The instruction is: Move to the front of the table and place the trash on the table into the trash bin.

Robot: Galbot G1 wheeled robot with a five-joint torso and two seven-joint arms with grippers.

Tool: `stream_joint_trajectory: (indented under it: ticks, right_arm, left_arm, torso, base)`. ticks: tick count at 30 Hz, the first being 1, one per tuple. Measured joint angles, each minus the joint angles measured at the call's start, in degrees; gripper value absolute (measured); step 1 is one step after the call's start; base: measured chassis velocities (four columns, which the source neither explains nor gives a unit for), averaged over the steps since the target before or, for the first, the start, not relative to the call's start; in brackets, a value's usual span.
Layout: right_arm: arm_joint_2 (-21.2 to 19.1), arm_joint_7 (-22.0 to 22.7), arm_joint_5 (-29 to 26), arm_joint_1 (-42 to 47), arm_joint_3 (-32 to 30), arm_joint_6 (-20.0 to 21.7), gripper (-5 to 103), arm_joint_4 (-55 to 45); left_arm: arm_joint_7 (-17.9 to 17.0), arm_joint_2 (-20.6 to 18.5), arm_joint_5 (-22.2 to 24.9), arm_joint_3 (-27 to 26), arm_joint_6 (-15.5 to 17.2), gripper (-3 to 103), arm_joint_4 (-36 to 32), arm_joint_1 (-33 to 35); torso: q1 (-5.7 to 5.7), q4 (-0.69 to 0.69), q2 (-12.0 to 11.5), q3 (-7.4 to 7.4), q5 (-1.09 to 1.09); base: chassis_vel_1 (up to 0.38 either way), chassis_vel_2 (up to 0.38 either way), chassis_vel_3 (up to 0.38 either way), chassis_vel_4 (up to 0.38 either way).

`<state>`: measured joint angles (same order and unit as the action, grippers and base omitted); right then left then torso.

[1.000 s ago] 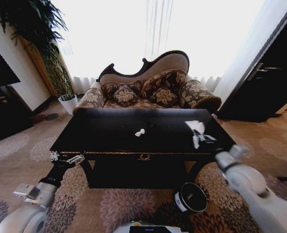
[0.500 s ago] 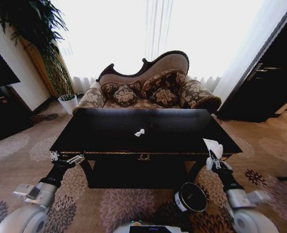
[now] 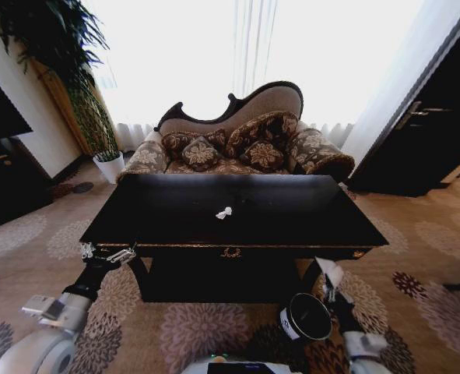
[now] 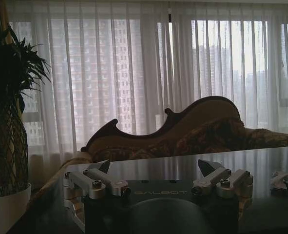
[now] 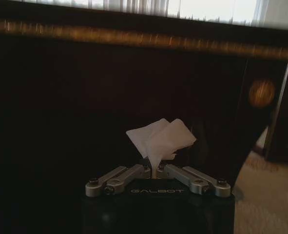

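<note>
The glossy black table (image 3: 175, 226) stands right in front of me. One crumpled white paper wad (image 3: 224, 212) lies near its middle, and the left wrist view shows the same wad (image 4: 281, 179) on the tabletop (image 4: 182, 168). My right gripper (image 3: 328, 287) hangs low, below the table's front right corner, just right of and above the trash bin (image 3: 306, 315). It is shut on another white paper wad (image 3: 330, 270). In the right wrist view that gripper (image 5: 155, 168) pinches the wad (image 5: 161, 139) before the table's gold trim (image 5: 134, 39). My left gripper (image 3: 109, 255) is open at the front left corner, its left wrist view (image 4: 153, 170) showing nothing between the fingers.
A patterned sofa (image 3: 237, 144) with cushions stands behind the table. A white plant pot (image 3: 110, 165) sits at the back left under a tall plant. A dark door stands at the right side. Flowered carpet (image 3: 175, 327) lies in front of the table.
My right arm has come down from the table's right end to below its front edge, carrying the paper wad to beside the bin. The left arm has not moved.
</note>
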<state>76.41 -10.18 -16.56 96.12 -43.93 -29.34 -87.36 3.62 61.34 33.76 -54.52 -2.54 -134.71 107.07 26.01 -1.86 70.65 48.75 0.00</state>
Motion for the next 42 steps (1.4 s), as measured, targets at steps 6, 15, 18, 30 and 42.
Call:
stream_joint_trajectory:
  ticks: [6, 15, 18, 30, 42]
  right_arm:
    - [-0.4, 1.3, 5.1, -4.3, 4.2, -2.5, 0, 9.2]
    - [-2.1, 5.1, 8.6, -11.8, 8.1, 1.9, 0, 21.2]
    - [-3.6, 6.6, 9.9, -16.4, 9.7, 2.4, 0, 29.7]
    - [-4.5, 9.0, 12.1, -28.1, 11.6, 4.1, 0, 45.0]
    - [-5.7, 8.3, 8.9, -31.6, 11.5, 6.2, -2, 52.9]
  left_arm:
    - [0.0, 0.0, 0.0, 0.0, 0.0, 100, 0.0, 0.0]
    - [0.0, 0.0, 0.0, 0.0, 0.0, 100, 0.0, 0.0]
    - [0.0, 0.0, 0.0, 0.0, 0.0, 100, 0.0, 0.0]
    - [0.0, 0.0, 0.0, 0.0, 0.0, 100, 0.0, 0.0]
    - [0.0, 0.0, 0.0, 0.0, 0.0, 100, 0.0, 0.0]
  torso:
    - [0.0, 0.01, 0.0, 0.0, -0.02]
    - [0.0, 0.01, 0.0, 0.0, -0.01]
    - [0.0, -0.02, 0.0, 0.0, 0.0]
    - [0.0, 0.01, 0.0, 0.0, 0.01]
    - [0.0, 0.0, 0.0, 0.0, -0.01]
  base:
    - [0.0, 0.0, 0.0, 0.0]
    - [0.0, 0.0, 0.0, 0.0]
    - [0.0, 0.0, 0.0, 0.0]
    - [0.0, 0.0, 0.0, 0.0]
    - [0.0, 0.0, 0.0, 0.0]
